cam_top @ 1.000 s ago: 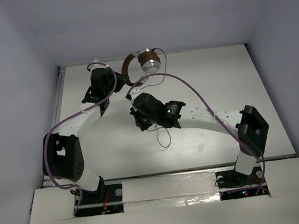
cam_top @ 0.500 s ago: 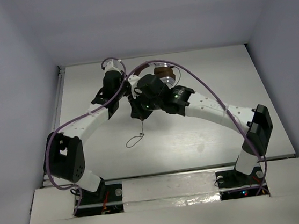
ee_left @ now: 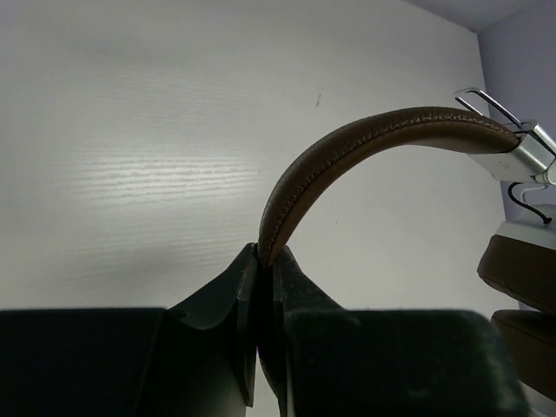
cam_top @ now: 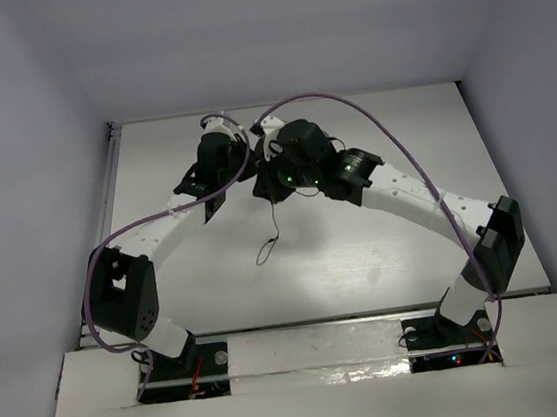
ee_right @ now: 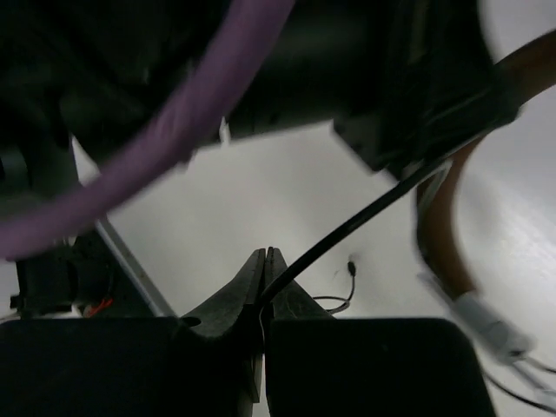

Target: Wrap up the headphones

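1. Slippage of the cord point(ee_right: 365, 217) looks like the main hazard. This thin dark lead is pinched between the closed jaws of the right gripper point(ee_right: 264, 261) and runs tight up toward the brown headband point(ee_right: 439, 226). A hard pull could drag it through the jaws or strain its joint at the ear cup.
2. Snagging is a second risk. The two wrists crowd together, and a thick purple cable point(ee_right: 174, 148) crosses close in front of the right wrist camera, where a loop of cord could catch on it.
3. Twisting is a third. The left gripper point(ee_left: 265, 256) is clamped on one narrow stretch of the headband point(ee_left: 347, 143), so a sideways load from winding could turn the headphones point(ee_left: 486, 156) in that grip.
4. Left arm: it reaches from its base forward and inward across the table point(cam_top: 365, 259). Its wrist sits near the far middle, with the fingers closed on the headband's arch.
5. Right arm: it arches up and inward from the right base. Its wrist is just beside the left one and its fingers are shut on the cord.
6. Headphones: they are held between the two wrists over the far middle of the table, mostly hidden from above. A brown ear pad point(ee_left: 521, 269) shows at the right edge of the left wrist view. Whether it touches the table cannot be told. Slack cord point(cam_top: 268, 245) hangs in a small loop below the grippers.
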Motion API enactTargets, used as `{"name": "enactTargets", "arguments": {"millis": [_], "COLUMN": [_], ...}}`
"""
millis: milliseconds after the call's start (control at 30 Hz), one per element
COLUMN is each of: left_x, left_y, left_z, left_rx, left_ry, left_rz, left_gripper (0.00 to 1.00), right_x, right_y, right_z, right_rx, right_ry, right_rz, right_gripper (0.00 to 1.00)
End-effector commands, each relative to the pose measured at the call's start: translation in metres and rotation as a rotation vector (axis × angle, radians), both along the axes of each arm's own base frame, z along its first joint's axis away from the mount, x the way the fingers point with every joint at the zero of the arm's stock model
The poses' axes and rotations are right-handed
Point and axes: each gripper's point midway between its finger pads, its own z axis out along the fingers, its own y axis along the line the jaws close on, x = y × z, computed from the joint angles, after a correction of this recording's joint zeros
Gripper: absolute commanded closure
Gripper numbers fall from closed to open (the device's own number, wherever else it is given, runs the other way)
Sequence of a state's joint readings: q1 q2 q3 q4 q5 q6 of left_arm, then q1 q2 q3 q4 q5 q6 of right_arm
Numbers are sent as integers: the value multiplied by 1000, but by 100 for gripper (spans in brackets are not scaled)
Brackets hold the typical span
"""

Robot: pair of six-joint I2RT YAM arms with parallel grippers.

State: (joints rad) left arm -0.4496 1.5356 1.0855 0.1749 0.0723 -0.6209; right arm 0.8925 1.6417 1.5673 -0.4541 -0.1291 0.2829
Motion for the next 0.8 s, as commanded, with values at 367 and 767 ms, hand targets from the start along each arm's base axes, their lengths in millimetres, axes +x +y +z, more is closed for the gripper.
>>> {"name": "enactTargets", "arguments": {"millis": [367, 767], "left_x": [-31, -22], "left_y": [-12, 28], "left_z": [-22, -39], "left_rx": [125, 320], "left_ry": [-21, 15], "left_rz": [-77, 111], "left_gripper": [100, 100], "right_x": [73, 48], "right_y": [-50, -74], "right_z": [71, 130], "right_rx": [146, 249], "right_ry": [-177, -218], "right_rz": [-239, -214], "right_gripper": [100, 100]}}
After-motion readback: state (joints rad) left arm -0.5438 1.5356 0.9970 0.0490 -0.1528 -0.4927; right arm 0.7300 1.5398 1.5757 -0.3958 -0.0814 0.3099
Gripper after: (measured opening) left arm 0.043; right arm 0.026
